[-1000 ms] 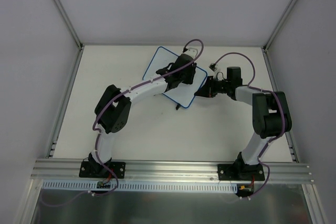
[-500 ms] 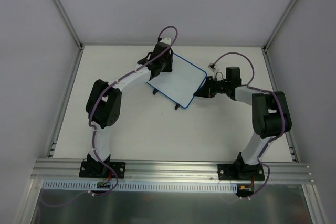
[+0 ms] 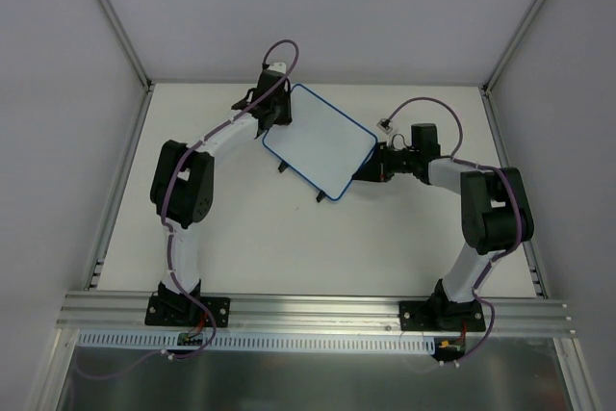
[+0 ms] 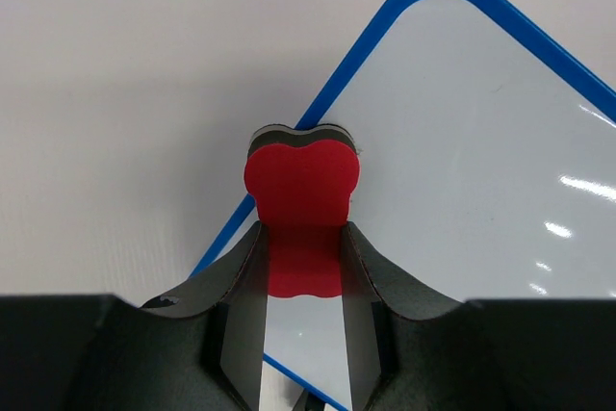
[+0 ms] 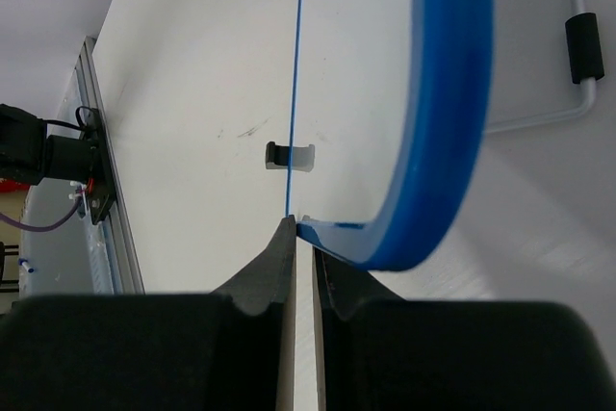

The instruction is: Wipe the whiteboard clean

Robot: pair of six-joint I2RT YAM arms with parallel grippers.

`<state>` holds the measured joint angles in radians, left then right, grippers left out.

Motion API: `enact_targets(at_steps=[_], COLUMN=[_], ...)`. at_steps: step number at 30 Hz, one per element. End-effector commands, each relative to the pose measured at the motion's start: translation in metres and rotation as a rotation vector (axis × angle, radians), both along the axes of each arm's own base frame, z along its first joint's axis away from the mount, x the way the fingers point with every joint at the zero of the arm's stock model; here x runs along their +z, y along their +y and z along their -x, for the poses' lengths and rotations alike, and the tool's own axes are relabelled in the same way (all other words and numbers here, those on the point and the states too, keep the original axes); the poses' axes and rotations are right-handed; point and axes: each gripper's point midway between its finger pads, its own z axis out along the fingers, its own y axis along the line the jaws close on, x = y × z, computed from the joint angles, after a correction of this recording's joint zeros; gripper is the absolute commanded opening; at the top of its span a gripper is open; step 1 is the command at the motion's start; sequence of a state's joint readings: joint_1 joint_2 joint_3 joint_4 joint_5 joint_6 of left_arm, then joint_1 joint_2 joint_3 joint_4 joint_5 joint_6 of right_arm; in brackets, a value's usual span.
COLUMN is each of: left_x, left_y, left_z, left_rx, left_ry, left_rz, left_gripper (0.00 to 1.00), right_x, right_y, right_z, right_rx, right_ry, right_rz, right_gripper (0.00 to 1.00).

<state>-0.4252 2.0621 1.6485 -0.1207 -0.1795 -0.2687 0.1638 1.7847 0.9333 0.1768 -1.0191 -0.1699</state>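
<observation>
White and framed in thin blue, the whiteboard [image 3: 320,154] is at the far middle of the pale table [image 3: 241,238], turned so that its corners point left, right, far and near. Two small black feet [image 3: 282,167] show at its near-left edge. In the left wrist view its surface is plain white with some bright reflections of light.

We see the left gripper [image 4: 300,238] at the far-left edge of the board. Its two fingers are pressed against the sides of a red eraser [image 4: 300,185], which stands out in front of the fingertips. The red face of the eraser has a dark layer behind it. The eraser lies over the blue frame on the left edge of the board, partly above the white surface and partly above the table. We cannot tell whether it really touches the board.

From the other side, the right gripper [image 5: 300,238] reaches to the right corner of the board. Its fingers are almost together and they pinch the thin blue edge between them. In the right wrist view the rounded blue corner curves away just beside the fingertips.
</observation>
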Motion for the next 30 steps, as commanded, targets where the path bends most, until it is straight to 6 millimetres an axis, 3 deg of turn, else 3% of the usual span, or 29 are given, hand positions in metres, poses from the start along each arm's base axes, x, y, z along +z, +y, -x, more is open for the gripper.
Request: enact_targets(at_steps=[1, 4, 8, 13, 30], left_x=[-0.021, -0.025, -0.037, -0.058, -0.098], left_y=[-0.015, -0.024, -0.042, -0.049, -0.09], left_z=[0.014, 0.023, 0.055, 0.087, 0.167], left_rx=[-0.089, -0.119, -0.123, -0.078, -0.034], left_ry=[0.074, 0.083, 0.13, 0.199, 0.287], left_rz=[-0.011, -0.025, -0.004, 0.043, 0.094], left_gripper=[0.0, 0.0, 0.0, 0.0, 0.0], right_x=[-0.013, -0.012, -0.012, -0.013, -0.014], right_y=[0.01, 0.01, 0.01, 0.01, 0.01], right_z=[0.017, 0.017, 0.016, 0.016, 0.017], right_rx=[0.068, 0.068, 0.068, 0.069, 0.07], right_ry=[-0.007, -0.008, -0.008, -0.005, 0.003], right_rz=[0.04, 0.04, 0.038, 0.037, 0.037], right_gripper=[0.0, 0.0, 0.0, 0.0, 0.0])
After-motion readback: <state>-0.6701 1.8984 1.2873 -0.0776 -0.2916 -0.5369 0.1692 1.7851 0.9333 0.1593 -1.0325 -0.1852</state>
